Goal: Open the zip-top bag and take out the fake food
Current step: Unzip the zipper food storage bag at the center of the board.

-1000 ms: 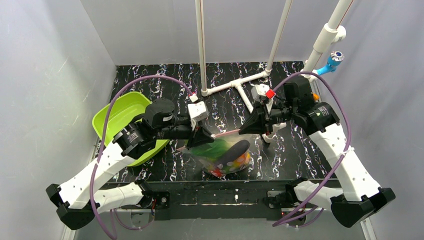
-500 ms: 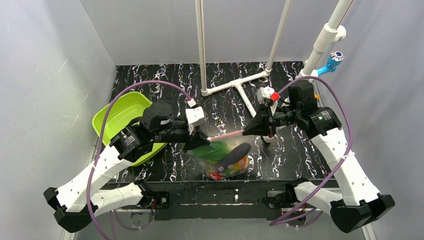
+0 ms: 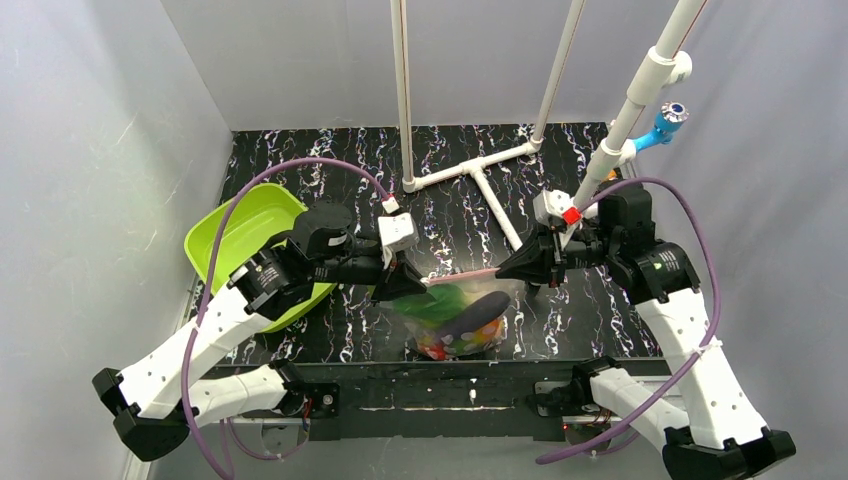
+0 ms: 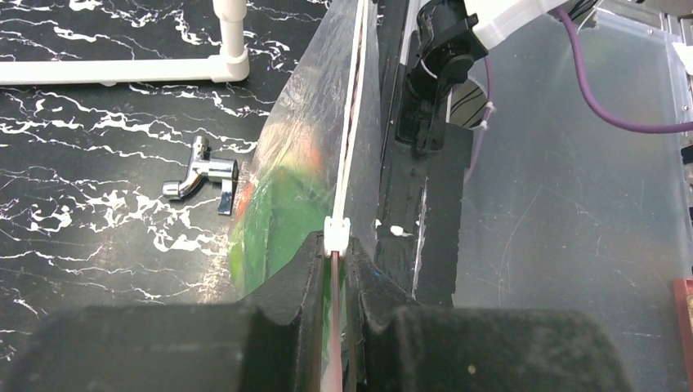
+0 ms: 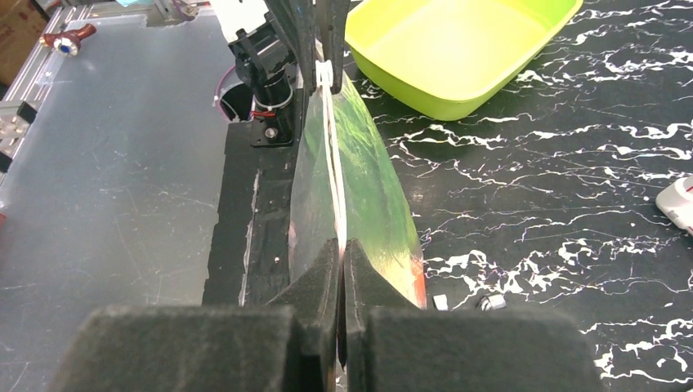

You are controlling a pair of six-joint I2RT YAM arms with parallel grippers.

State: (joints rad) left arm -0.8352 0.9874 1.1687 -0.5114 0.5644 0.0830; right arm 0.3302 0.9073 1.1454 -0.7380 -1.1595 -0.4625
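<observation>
Behind the bag [image 3: 455, 320] stands a white pipe frame [image 3: 470, 168]; leftward, a green tray [image 3: 235, 235].

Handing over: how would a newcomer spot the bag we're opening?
On the black marbled table, look between the left gripper and the right gripper near the front edge. The zip-top bag is held there by its pinkish zip strip. Unlike the opaque lime-green tray nearby, it is clear and holds colourful fake food.
</observation>
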